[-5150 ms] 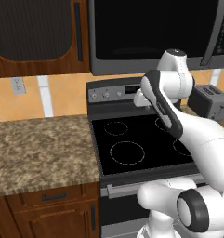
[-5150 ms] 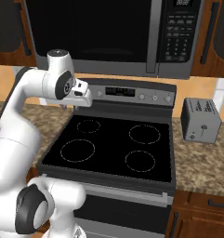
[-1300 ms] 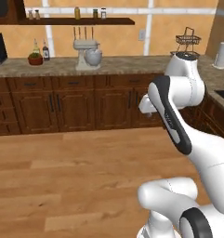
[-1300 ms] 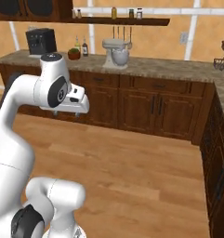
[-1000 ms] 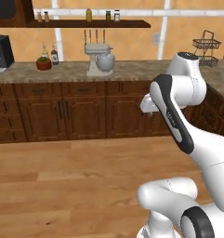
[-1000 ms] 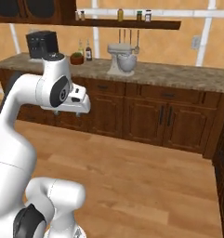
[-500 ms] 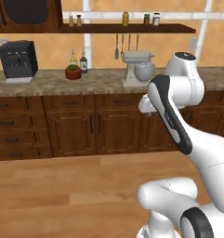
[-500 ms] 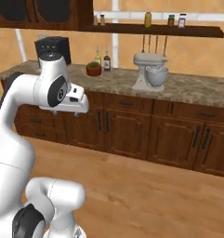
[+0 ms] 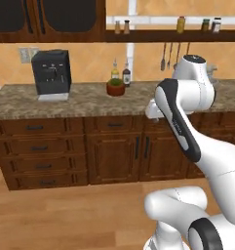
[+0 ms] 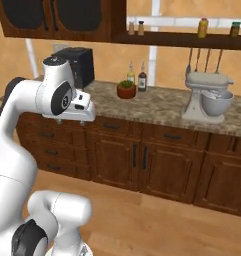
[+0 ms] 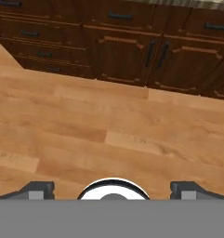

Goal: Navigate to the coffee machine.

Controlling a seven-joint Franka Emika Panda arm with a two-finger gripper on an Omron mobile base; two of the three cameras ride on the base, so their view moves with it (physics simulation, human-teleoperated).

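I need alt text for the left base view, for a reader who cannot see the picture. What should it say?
A black coffee machine stands at the left of a granite counter over dark wooden cabinets. Right of it stand a small potted plant and two bottles. The white robot arm rises at the right, above a wooden floor.

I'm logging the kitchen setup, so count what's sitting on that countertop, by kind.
Coffee machine: 1
Stand mixer: 1
Bottles: 2
Potted plant: 1
Total: 5
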